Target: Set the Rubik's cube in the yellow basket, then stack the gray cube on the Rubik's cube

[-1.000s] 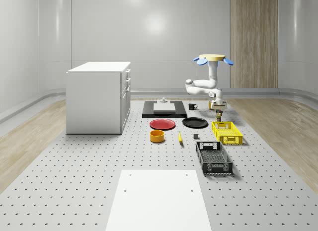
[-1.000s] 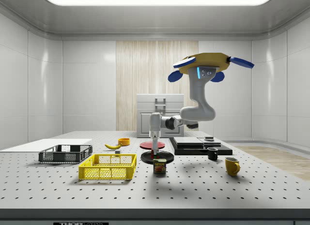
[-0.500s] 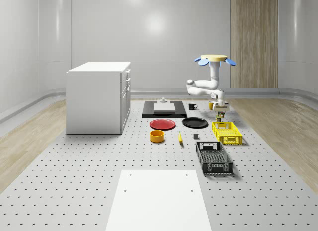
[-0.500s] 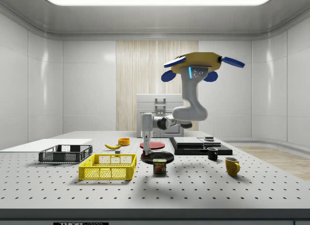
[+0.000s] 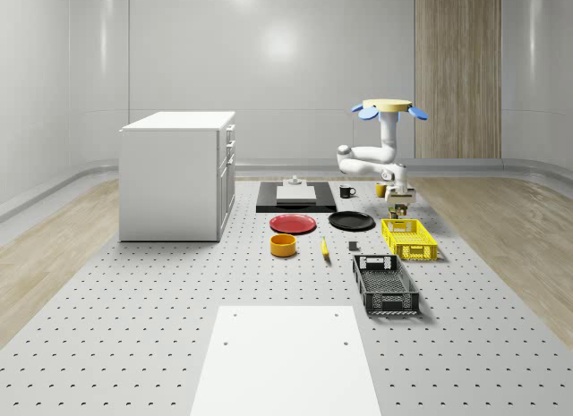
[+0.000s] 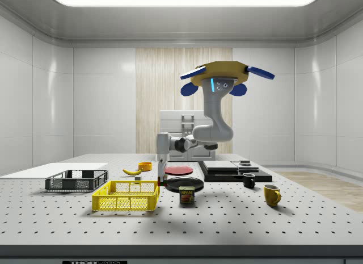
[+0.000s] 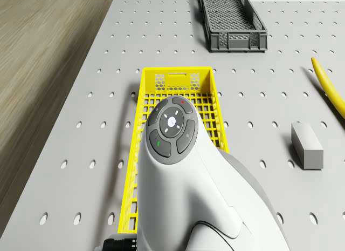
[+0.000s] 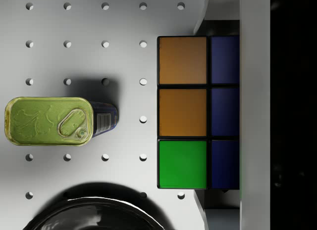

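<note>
Tool (image 6: 163,162) clamps Rubik's cube (image 8: 198,113) above table; drone (image 6: 221,76) hovers; can (image 6: 187,195) label reads SPAM.

bright, even | ceiling panel light | soft shadows under objects | wall glare | sharp

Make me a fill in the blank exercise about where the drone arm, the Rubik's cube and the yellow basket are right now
1. The gripper is shut on the ____ cube.
2. The drone hovers in the air above the ____ table.
3. In the side view, the canned meat tin stands on the table to the right of the ____ basket.
4. The gray cube lies on the table between the yellow basket and the ____.

Missing words: Rubik's; perforated; yellow; banana
</note>
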`<state>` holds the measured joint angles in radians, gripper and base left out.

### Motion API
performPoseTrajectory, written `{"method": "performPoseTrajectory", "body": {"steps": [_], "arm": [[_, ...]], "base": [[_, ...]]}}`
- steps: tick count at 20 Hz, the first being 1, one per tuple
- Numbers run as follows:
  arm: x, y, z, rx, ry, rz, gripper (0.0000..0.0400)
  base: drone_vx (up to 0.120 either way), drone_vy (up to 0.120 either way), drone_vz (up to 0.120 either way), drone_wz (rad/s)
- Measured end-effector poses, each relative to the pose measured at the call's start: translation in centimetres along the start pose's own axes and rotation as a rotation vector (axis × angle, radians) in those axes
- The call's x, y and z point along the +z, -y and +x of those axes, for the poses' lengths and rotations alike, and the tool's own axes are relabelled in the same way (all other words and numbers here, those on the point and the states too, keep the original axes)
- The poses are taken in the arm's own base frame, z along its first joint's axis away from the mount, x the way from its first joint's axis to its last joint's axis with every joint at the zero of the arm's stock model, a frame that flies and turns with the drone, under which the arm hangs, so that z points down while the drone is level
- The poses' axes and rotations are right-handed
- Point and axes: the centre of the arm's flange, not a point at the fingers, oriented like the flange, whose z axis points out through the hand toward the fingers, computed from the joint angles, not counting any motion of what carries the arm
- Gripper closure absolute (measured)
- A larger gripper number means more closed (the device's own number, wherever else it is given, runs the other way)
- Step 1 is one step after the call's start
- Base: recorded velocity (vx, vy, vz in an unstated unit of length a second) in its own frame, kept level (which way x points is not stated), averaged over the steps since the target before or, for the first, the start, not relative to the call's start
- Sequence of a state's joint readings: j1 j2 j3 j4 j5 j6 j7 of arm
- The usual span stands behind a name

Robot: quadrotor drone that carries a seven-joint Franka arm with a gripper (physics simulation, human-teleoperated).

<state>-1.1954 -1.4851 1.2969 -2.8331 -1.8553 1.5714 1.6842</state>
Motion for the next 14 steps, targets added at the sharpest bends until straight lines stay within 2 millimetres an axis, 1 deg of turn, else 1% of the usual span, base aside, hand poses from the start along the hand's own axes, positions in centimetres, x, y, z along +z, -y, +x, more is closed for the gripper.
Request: {"method": "performPoseTrajectory", "body": {"steps": [13,14], "arm": [[0.0,0.0,0.0,0.0,0.0,0.0,0.0075],[0.0,0.0,0.0,0.0,0.0,0.0,0.0075]], "base": [[0.12,0.0,0.0,0.0],[0.12,0.0,-0.12,0.0]]}}
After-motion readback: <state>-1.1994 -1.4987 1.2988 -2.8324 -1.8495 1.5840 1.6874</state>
